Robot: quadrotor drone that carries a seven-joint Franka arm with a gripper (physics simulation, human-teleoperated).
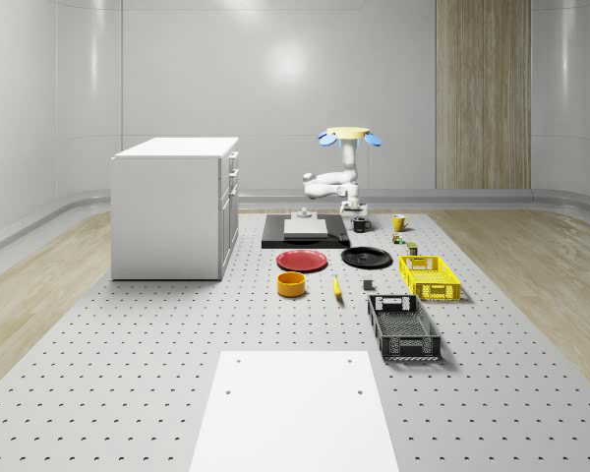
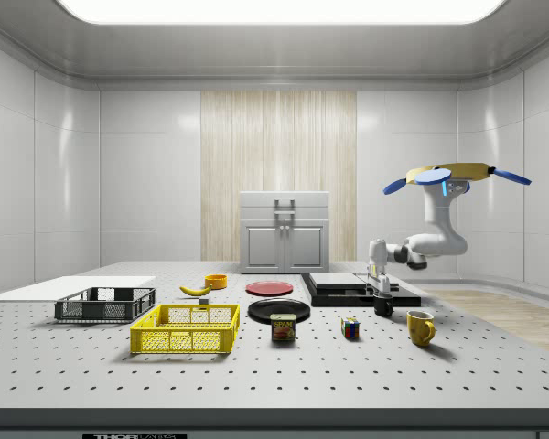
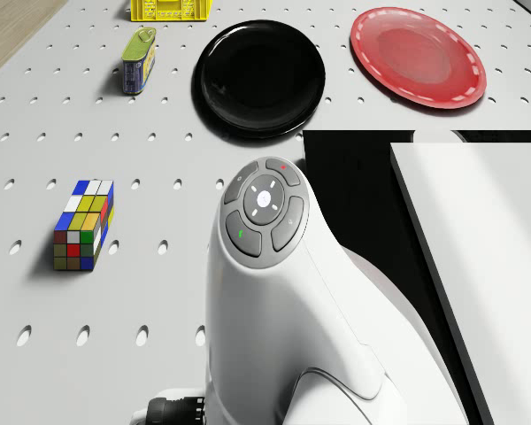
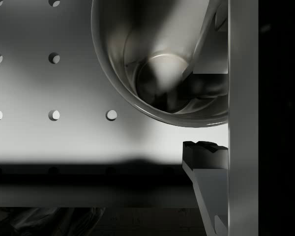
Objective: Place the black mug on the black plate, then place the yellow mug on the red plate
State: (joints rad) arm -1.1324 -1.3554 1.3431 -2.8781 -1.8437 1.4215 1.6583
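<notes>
Black and glossy, the black mug (image 4: 162,64) sits right under the wrist camera, its open mouth facing up and one finger (image 4: 206,182) of the gripper (image 2: 382,291) outside its rim while the other reaches down inside, so the two straddle the wall; whether they actually pinch it, I cannot tell. From the side, the mug (image 2: 383,307) stands on the perforated table (image 2: 256,366), just beside the edge of a dark slab (image 2: 348,291), with the gripper directly above it. The drone (image 2: 453,176) hovers in the air beyond that end of the table, toward the side view's right, its white arm (image 2: 430,242) bending down and across to the mug. The yellow mug (image 2: 421,326) stands a little apart from the black one, nearer the side camera. The black plate (image 3: 261,78) lies bare on the table near the slab's corner, and the red plate (image 3: 418,56) lies beside it, also bare. A Rubik's cube (image 3: 84,225) and a tin can (image 3: 138,60) rest on the tabletop not far from the black plate. Further along I can see a yellow crate (image 1: 430,276), a black crate (image 1: 403,327), a banana (image 1: 336,287) and an orange bowl (image 1: 292,284), with a white cabinet (image 1: 175,206) standing at the whole-scene view's left.
</notes>
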